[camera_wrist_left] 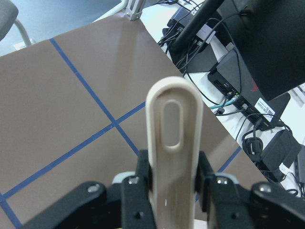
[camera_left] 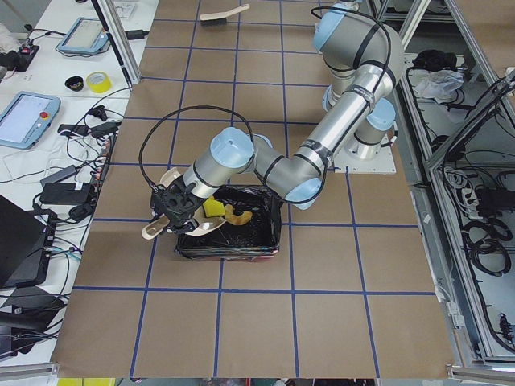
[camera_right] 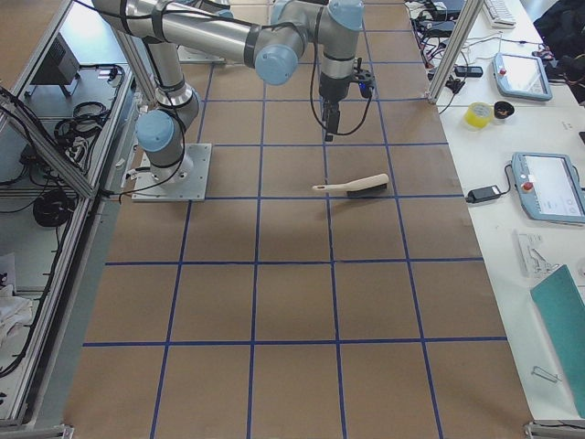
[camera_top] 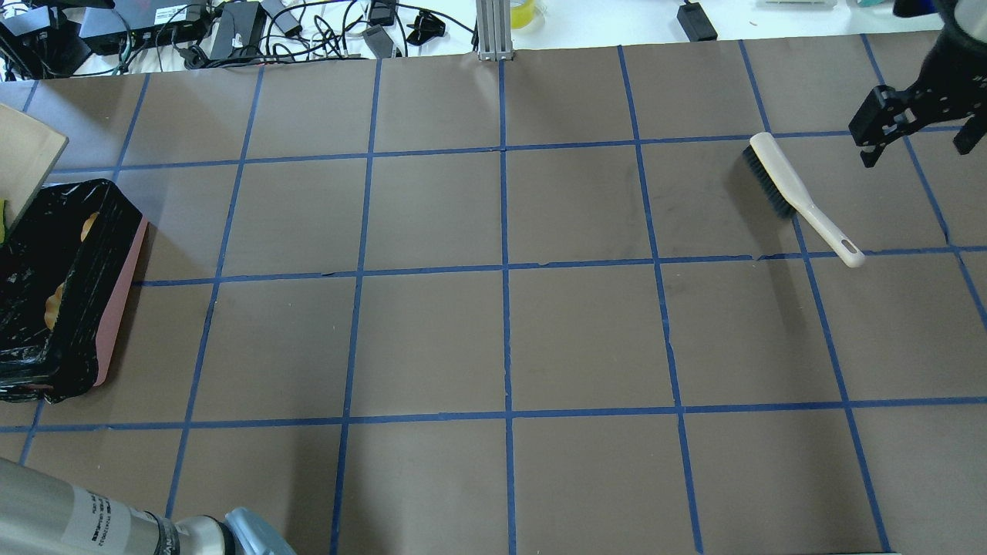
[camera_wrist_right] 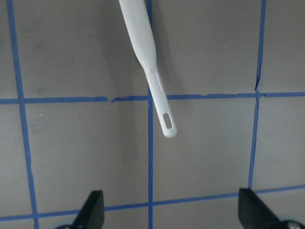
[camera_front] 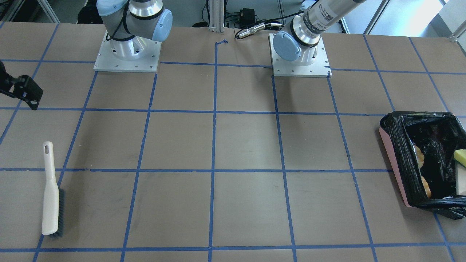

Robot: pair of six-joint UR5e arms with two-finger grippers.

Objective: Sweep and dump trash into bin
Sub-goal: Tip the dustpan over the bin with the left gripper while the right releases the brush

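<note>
Trash [camera_left: 237, 215]: all but the yellow wedge down inside the bin [camera_front: 392, 163], on the crinkled black liner [camera_front: 435, 145]. Yellow wedge [camera_front: 459, 155] still up at the dustpan, toward the bin's outer side. Orange-brown bits [camera_front: 426, 188] along the inner wall nearer the counter's middle. Cannot tell the pale slice apart from the orange-brown ones

Bin: pink tub, black bag folded over the rim, standing at the robot's left end of the counter [camera_front: 247, 145]

Left hand [camera_wrist_left: 174, 179]: clamped on the handle of the beige dustpan [camera_wrist_left: 172, 143]. Fingers [camera_wrist_left: 136, 191] pressed against both sides of it, slotted handle end sticking out past them. In the left side view, holds the pan tilted at the bin's rim on the side away from the robot's base, handle pointing out from the bin

Right hand [camera_top: 916, 142]: fingers [camera_wrist_right: 93, 212] spread wide apart, nothing between them. Hangs above the counter at the robot's right end

Brush [camera_top: 802, 196]: lies flat on the counter near that hand, apart from it. Dark bristles along one long side, pale handle with a slotted tip. Handle crosses a blue tape line [camera_wrist_right: 86, 99] of the grid. In the right wrist view, handle tip points toward the open fingers and ends short of them. Brush and bin at opposite ends of the counter, well apart
</note>
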